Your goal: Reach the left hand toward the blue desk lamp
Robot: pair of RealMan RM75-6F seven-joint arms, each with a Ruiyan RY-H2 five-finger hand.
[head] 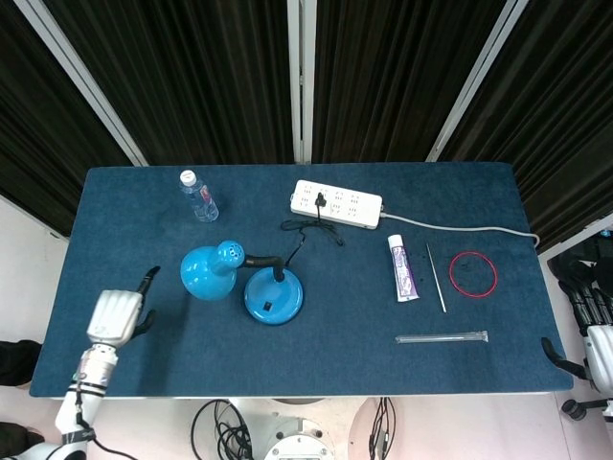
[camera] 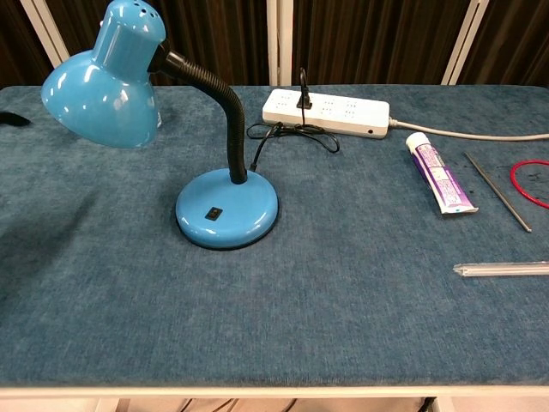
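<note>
— Two hands, where are they?
— Left hand [head: 117, 314] is over the table's [head: 144, 220] left edge, at nine o'clock from the blue desk lamp [head: 273, 295] and well apart from it. One finger points toward the lamp; the thumb sticks out beside the palm; the rest are hidden, so I cannot tell how they lie. Nothing is seen in it. Right hand [head: 586, 299] shows off the right edge, its state unclear.
— And the lamp?
— Left of centre, base flat, shade [camera: 103, 81] leaning toward nine o'clock. Its cord [camera: 287, 133] runs to the power strip [camera: 326, 110] at one o'clock.
— Anything else?
— Water bottle [head: 198, 195] at eleven o'clock; a tube [camera: 439, 173], thin rod [camera: 497, 190], red ring [head: 473, 273] and clear tube [camera: 502, 269] toward three.
</note>
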